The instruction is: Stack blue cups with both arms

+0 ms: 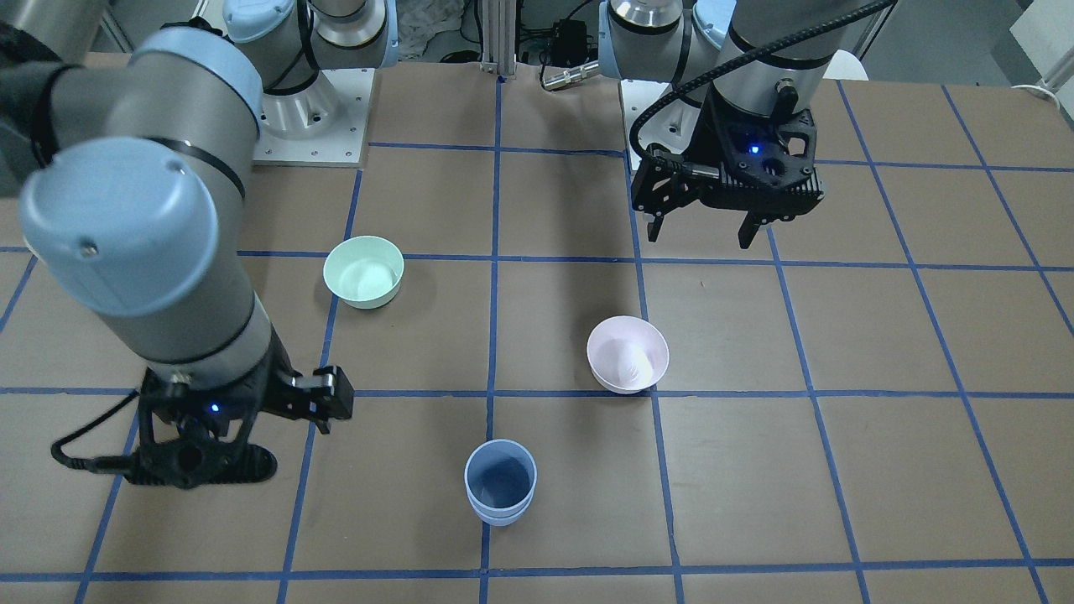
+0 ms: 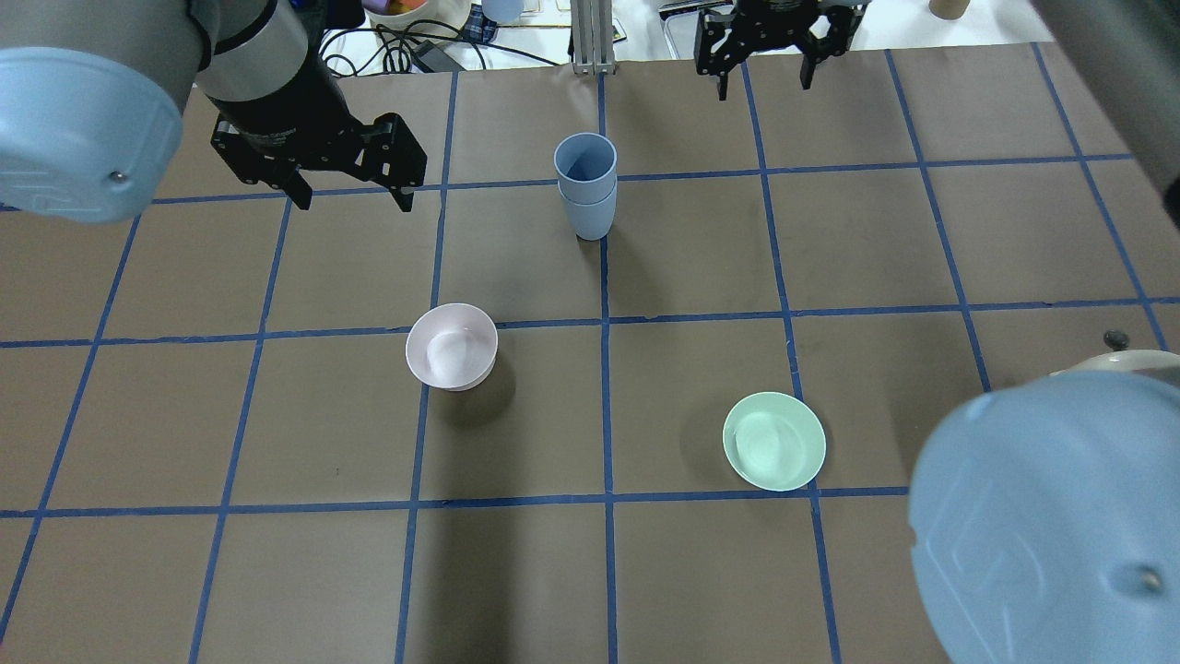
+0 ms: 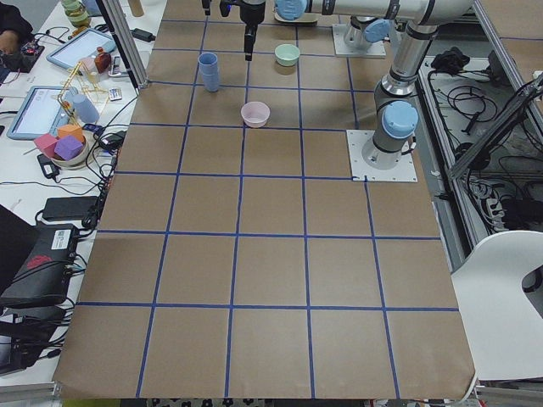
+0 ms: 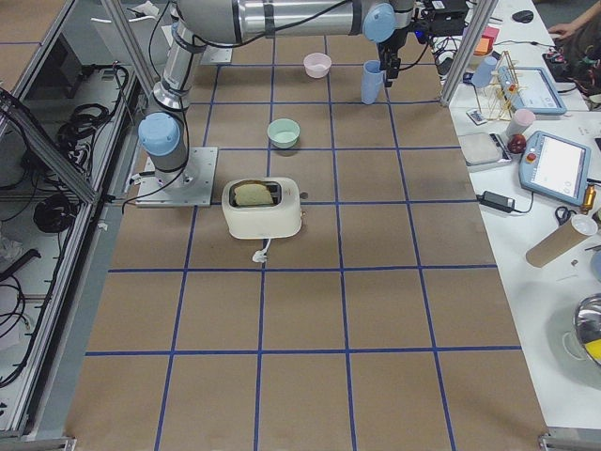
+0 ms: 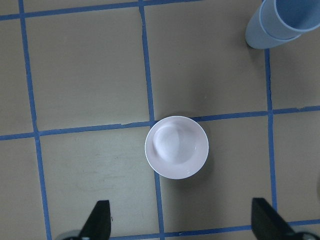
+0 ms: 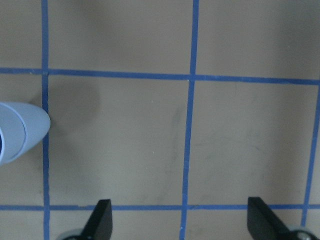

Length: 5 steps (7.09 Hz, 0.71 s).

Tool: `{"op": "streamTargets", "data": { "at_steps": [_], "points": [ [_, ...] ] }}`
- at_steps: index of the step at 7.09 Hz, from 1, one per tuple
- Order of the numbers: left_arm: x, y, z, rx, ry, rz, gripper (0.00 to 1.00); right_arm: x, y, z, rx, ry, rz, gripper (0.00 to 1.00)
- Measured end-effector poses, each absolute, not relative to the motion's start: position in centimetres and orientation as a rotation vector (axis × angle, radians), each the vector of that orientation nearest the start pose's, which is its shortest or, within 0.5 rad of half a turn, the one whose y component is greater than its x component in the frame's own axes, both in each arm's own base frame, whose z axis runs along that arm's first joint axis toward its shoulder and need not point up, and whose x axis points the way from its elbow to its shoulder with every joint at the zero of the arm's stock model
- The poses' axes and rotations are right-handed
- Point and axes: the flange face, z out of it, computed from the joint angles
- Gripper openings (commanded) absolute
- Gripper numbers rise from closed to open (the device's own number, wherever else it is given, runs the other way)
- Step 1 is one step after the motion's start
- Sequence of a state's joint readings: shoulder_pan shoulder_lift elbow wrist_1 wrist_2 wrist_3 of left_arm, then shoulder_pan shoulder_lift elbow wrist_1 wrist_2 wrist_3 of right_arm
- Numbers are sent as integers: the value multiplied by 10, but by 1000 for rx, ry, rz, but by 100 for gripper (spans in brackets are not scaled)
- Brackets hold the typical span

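The two blue cups are nested, one inside the other, and stand upright on a blue grid line at the table's far side from the robot; they also show in the overhead view. My left gripper is open and empty, held high over the pink bowl, with the cups at the top right of its wrist view. My right gripper is open and empty, held high beside the cups, which show at the left edge of its wrist view.
A pale pink bowl stands left of centre, and a mint-green bowl sits nearer the robot on the right. A white toaster stands by the right arm's base. An aluminium post rises at the far edge.
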<state>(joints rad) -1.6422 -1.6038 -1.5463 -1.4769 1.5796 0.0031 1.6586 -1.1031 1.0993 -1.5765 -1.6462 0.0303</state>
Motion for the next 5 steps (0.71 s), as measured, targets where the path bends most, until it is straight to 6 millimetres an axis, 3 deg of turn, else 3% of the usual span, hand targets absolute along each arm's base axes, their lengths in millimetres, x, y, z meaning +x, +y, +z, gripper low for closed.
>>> {"op": "streamTargets", "data": {
  "at_steps": [1, 3, 5],
  "points": [
    [-168, -504, 493, 114, 3131, -134, 100, 171, -636, 463, -108, 3214, 7, 100],
    [-168, -504, 493, 112, 3132, -134, 100, 162, -570, 470, -111, 3206, -68, 100],
    [-168, -504, 493, 111, 3132, -133, 100, 162, -528, 469, -127, 3169, -144, 100]
  ]
}}
